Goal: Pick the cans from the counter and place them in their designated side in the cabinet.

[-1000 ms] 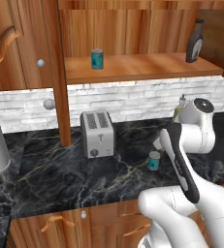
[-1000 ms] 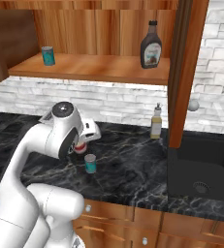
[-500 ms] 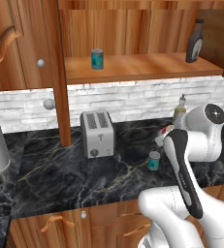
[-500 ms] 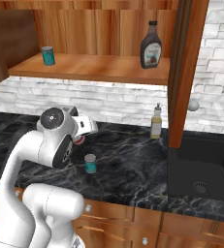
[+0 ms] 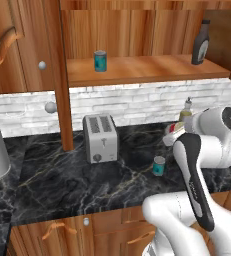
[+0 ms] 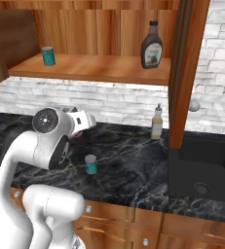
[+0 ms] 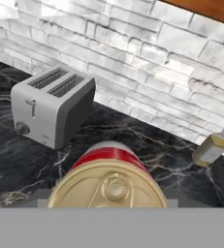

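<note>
My gripper (image 5: 173,132) (image 6: 83,122) hangs above the black marble counter (image 5: 62,180) (image 6: 133,170), shut on a red-labelled can (image 7: 108,164) whose golden top fills the lower hand view and hides the fingertips. A teal can (image 5: 159,165) (image 6: 90,164) stands upright on the counter just below and in front of the hand. Another teal can (image 5: 100,61) (image 6: 48,56) stands on the left part of the wooden cabinet shelf (image 5: 152,67) (image 6: 99,68).
A grey toaster (image 5: 100,137) (image 7: 53,106) stands on the counter left of the hand. A small pump bottle (image 5: 187,112) (image 6: 157,124) stands by the brick wall, and a tall dark bottle (image 5: 201,42) (image 6: 152,51) on the shelf's right. A sink (image 6: 201,170) lies far right.
The arm's elbow has swung back toward the base and the hand has risen slightly with the red can. Both teal cans stay put.
</note>
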